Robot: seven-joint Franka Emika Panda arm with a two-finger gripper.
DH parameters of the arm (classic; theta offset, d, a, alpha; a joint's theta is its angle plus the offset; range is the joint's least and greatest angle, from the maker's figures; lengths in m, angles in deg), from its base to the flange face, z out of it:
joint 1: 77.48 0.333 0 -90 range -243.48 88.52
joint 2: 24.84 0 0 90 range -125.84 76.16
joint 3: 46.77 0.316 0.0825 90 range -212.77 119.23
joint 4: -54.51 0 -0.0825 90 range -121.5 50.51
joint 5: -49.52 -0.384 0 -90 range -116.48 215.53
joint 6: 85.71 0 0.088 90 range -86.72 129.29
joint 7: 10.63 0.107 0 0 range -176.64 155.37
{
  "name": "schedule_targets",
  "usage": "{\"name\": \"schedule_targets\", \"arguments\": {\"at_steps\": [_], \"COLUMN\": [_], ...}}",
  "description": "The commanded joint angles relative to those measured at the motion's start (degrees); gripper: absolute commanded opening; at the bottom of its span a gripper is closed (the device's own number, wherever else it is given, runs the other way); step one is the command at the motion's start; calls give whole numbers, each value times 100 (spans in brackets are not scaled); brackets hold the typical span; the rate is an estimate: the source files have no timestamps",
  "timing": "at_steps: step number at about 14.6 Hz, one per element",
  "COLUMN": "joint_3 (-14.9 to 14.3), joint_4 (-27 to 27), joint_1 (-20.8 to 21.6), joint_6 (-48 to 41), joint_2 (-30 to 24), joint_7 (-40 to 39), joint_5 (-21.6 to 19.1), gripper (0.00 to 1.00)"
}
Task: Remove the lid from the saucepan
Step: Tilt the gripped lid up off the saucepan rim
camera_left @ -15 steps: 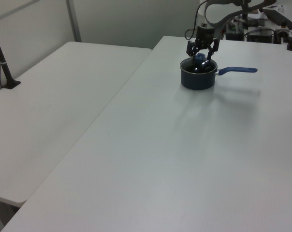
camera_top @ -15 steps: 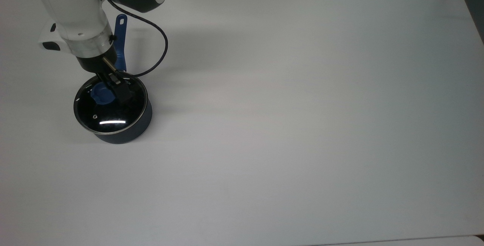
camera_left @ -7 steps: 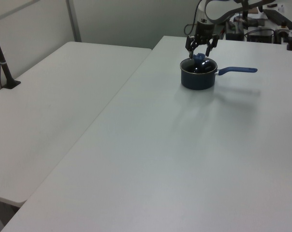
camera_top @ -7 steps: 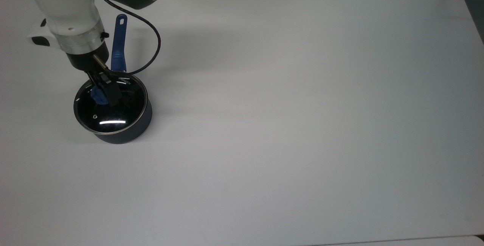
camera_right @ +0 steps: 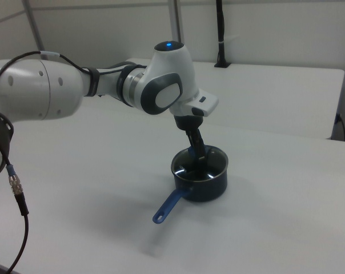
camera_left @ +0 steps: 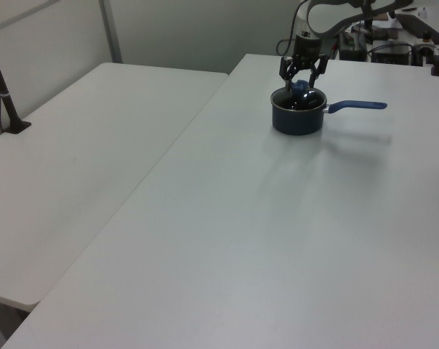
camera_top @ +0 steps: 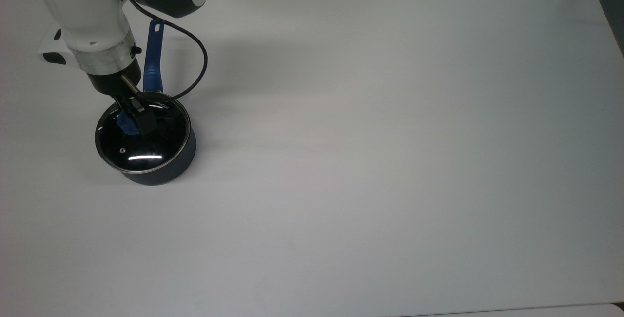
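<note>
White tables [camera_left: 227, 240], pale partition walls [camera_left: 190, 33], perhaps office

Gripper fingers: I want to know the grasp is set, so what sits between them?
In the left view the lid's blue knob sits between the gripper's spread fingers, lid on the saucepan.

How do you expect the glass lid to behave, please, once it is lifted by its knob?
The lid looks rigid glass, so probably stiff but breakable. Hanging from its knob, it may tilt. The saucepan should stay put.
</note>
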Motion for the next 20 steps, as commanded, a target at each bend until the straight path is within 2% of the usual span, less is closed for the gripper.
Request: {"name": "schedule_targets", "arguments": {"at_steps": [1, 2, 3, 8, 20], "joint_3": [-28, -28, -28, -28, -28], "joint_4": [50, 59, 59, 68, 191], "joint_1": [69, 69, 69, 51, 7], "joint_6": [56, 56, 56, 56, -197], "joint_2": [55, 72, 63, 63, -191], "joint_7": [83, 91, 92, 92, 48], "joint_5": [122, 113, 113, 104, 25], "gripper": [82, 81, 70, 52, 52]}}
